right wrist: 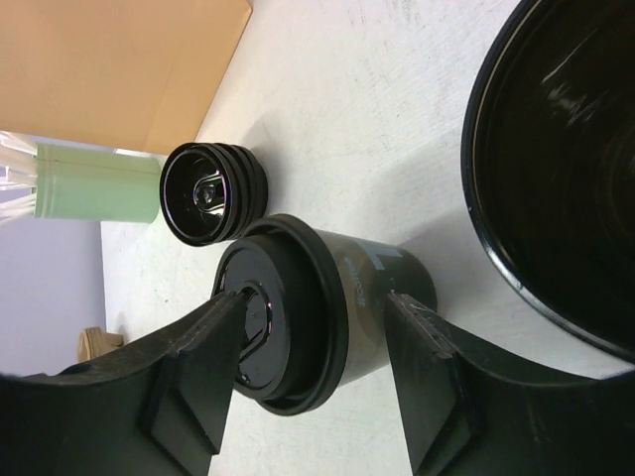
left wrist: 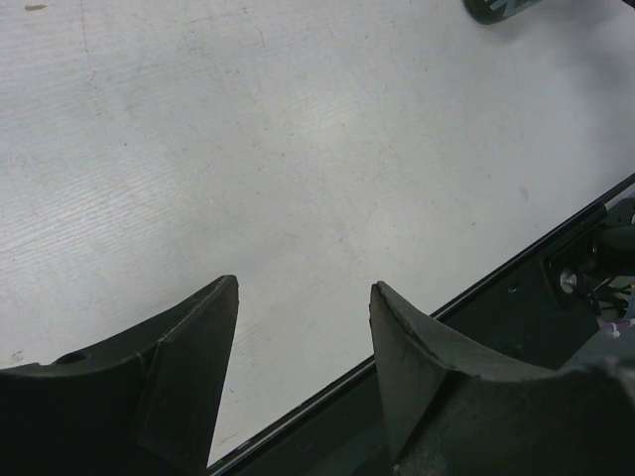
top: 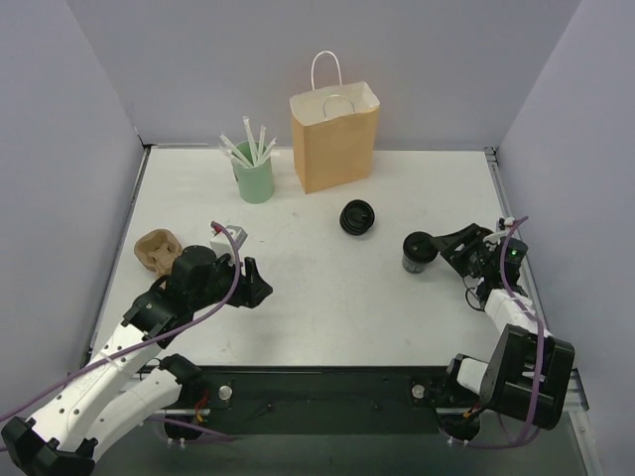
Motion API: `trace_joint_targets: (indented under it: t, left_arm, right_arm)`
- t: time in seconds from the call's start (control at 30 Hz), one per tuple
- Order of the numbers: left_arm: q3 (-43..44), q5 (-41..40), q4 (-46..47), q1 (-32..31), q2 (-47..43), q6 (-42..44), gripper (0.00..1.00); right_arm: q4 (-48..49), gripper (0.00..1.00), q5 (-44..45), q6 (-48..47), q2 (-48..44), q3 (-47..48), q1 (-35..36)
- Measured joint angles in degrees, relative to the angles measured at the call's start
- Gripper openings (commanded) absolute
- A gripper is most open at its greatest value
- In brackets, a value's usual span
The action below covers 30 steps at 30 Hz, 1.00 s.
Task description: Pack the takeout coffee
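Observation:
The takeout coffee (top: 416, 254) (right wrist: 369, 294), a small black cup with its black lid (right wrist: 319, 260) on, stands upright at the right of the table. My right gripper (top: 438, 247) (right wrist: 316, 297) reaches it from the right, turned so one finger is above the other. The upper fingertip sits at the lid's right edge and the lower one lies beside the cup's lower wall; the jaws stand apart and do not clamp it. My left gripper (top: 260, 288) (left wrist: 303, 288) hangs open over bare table near the front edge, nothing between its fingers.
A brown paper bag (top: 335, 139) (right wrist: 129, 59) stands open at the back. A mint-green cup of white straws (top: 254, 178) (right wrist: 94, 183) is left of it. A stack of black lids (top: 357, 216) (right wrist: 213, 191) lies mid-table, a brown pulp carrier (top: 157, 248) at left. A large black round rim (right wrist: 556, 169) fills the right wrist view's right side.

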Motion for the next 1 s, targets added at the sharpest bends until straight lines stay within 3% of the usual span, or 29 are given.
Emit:
trace_joint_targets:
  t: [0.37, 0.57, 0.63, 0.9, 1.0]
  left_arm:
    - [0.0, -1.2, -0.1, 0.0, -0.5, 0.1, 0.71]
    - [2.3, -6.6, -1.3, 0.4, 1.6, 0.7, 0.73]
    - [7.0, -9.6, -1.6, 0.8, 5.3, 0.8, 0.72]
    - [47.5, -18.6, -0.9, 2.4, 34.4, -0.3, 0.66]
    - [57.3, -19.9, -0.1, 3.5, 43.3, -1.5, 0.64]
  right_arm:
    - [-13.6, 0.56, -0.1, -2.8, -5.9, 9.1, 0.8]
    - [-30.9, 0.56, 6.1, -7.3, -10.5, 19.8, 7.5]
    - [-34.5, 0.56, 8.1, -8.0, -13.3, 21.4, 11.6]
    - [-45.7, 0.55, 16.0, -7.9, -29.0, 21.9, 26.5]
    - [-47.5, 0.54, 17.5, -7.6, -33.5, 20.4, 32.0]
